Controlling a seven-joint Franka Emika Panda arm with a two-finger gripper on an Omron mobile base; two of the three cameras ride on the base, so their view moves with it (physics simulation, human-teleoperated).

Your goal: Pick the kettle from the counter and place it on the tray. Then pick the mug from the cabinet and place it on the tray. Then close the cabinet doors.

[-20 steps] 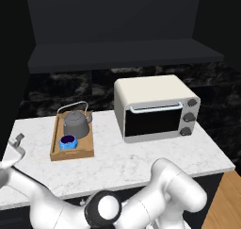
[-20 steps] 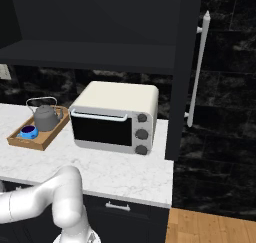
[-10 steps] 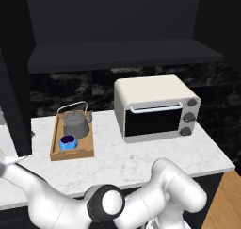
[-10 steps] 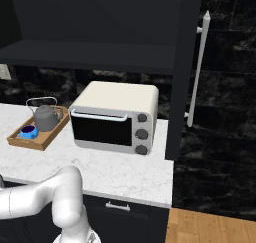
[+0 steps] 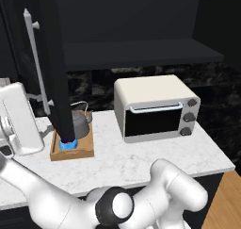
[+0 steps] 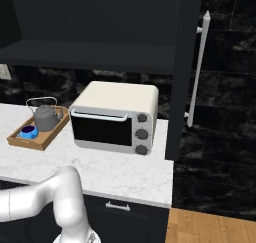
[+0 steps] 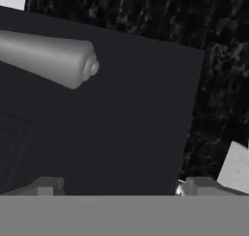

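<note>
The dark-grey kettle [image 5: 81,123] and the blue mug [image 5: 69,145] sit in the wooden tray [image 5: 73,152] on the white counter [image 5: 141,159]. They also show clearly as kettle [image 6: 46,117], mug [image 6: 28,132] and tray [image 6: 37,139]. The left cabinet door [image 5: 52,63], with its silver handle [image 5: 36,63], stands half swung in front of the kettle. My gripper [image 7: 124,189] is open, right up against that door's panel [image 7: 112,118], just below the handle's end [image 7: 58,60]. Its white hand [image 5: 18,119] is left of the door. The right cabinet door [image 6: 182,72] stands open.
A cream toaster oven [image 5: 155,108] stands on the counter right of the tray. The cabinet's dark shelf [image 6: 90,54] runs above it. The right door's long handle [image 6: 197,72] juts out beyond the counter's right end.
The left cabinet door has swung in from the left edge and now covers part of the kettle. My hand has risen at the left, following the door.
</note>
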